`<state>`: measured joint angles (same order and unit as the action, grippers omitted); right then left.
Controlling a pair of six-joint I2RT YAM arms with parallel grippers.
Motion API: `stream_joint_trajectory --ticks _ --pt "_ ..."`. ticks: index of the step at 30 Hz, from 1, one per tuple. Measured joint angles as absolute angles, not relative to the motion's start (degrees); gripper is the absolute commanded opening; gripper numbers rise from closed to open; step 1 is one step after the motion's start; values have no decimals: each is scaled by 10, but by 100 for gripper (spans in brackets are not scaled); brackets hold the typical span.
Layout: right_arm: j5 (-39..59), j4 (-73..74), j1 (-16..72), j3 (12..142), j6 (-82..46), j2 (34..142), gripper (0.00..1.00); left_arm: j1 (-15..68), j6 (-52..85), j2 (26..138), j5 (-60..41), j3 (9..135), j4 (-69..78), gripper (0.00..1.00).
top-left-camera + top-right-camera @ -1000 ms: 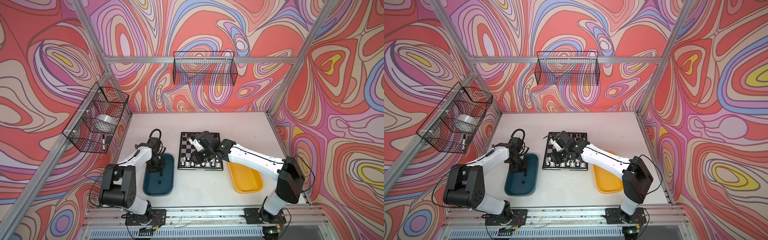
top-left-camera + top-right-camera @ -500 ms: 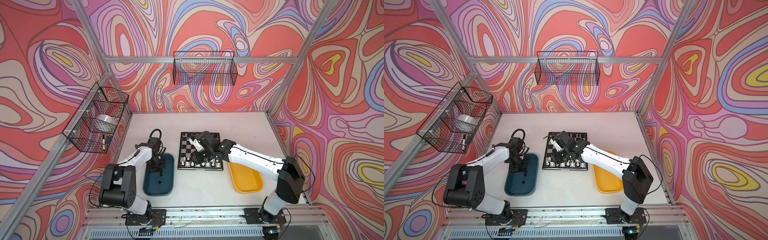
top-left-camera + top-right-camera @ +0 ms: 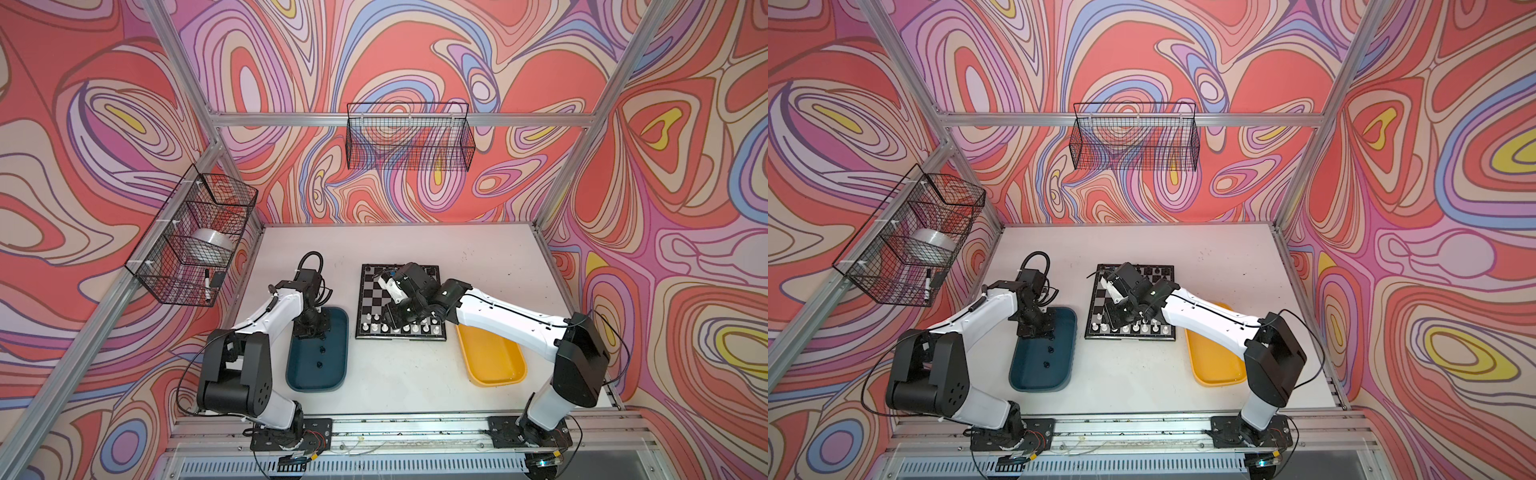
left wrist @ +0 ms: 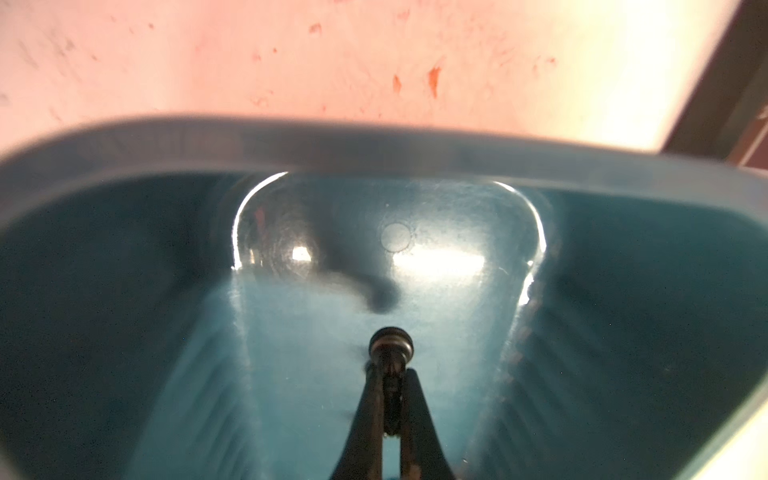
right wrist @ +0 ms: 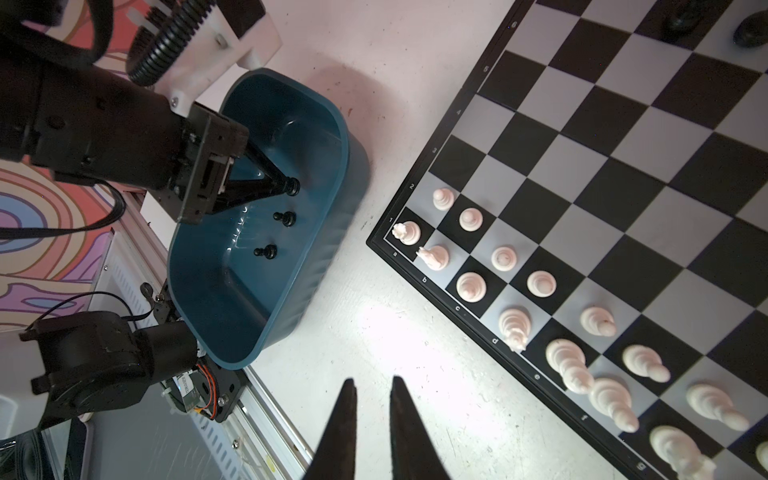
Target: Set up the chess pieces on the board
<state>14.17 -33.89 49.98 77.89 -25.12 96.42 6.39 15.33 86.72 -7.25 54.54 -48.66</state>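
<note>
Pinching a black pawn [image 4: 390, 345] by its upper part, the left gripper [image 4: 390, 368] reaches into the teal tray [image 3: 316, 386], its jaws closed tight on the little piece. The right wrist view shows the same grip [image 5: 286, 185] near the tray's far end; whether the pawn's base touches the tray floor I cannot tell. Two more black pawns [image 5: 285, 217] [image 5: 266, 251] lie loose on the tray floor, just beside the held one.

In both top views the tray sits at about 8 o'clock of the board [image 3: 370, 299], apart from it, and a yellow tray [image 3: 494, 368] lies at about 4 o'clock of it. White pieces [image 3: 399, 328] stand in the two rows along the board's 6 o'clock edge. A few black pieces [image 3: 1154, 272] stand by its 12 o'clock edge.

The right gripper [image 5: 373, 384] hangs over the board's 6 o'clock half, its jaws narrowly parted with nothing between them.
</note>
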Motion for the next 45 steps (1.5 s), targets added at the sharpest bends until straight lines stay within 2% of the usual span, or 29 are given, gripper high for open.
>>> stream_joint_trajectory --ticks 22,37,45 --pt "143 -338 500 778 -235 964 16 66 90 808 -86 598 -521 0" --pt "144 -343 500 778 -221 964 16 90 49 810 -80 683 -551 0" --pt "144 -343 500 778 -222 953 16 104 37 859 -67 774 -557 0"
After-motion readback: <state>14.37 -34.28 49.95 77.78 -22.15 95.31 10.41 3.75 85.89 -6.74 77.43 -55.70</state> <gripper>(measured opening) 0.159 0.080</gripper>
